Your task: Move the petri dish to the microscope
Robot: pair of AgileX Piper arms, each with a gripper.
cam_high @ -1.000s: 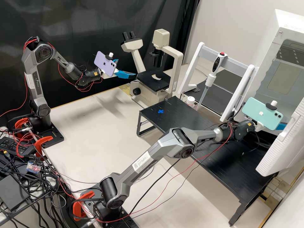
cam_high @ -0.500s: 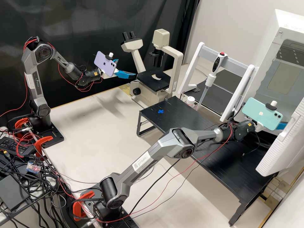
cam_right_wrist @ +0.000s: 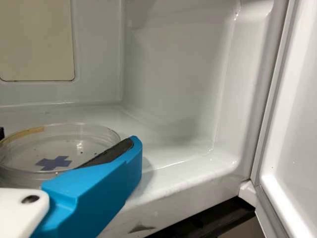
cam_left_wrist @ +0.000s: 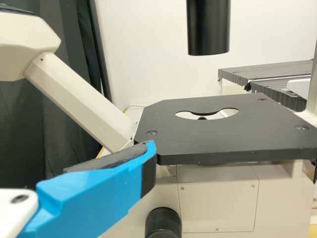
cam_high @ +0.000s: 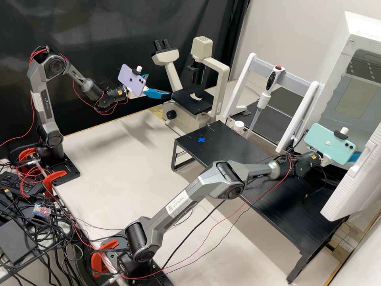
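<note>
While the pale counter spread across the middle of the high view, a big white cabinet towered at two o'clock, its door swung out just past three. A long black stand ran from the centre towards four o'clock, and a cream microscope stood at twelve. At eleven o'clock the left pincer was wide, its blue fingers well apart, near the microscope's stage. The right pincer was at three o'clock, right by the clear petri dish inside the cabinet; whether it gripped the dish, I could not tell. A small blue cross showed through the dish.
</note>
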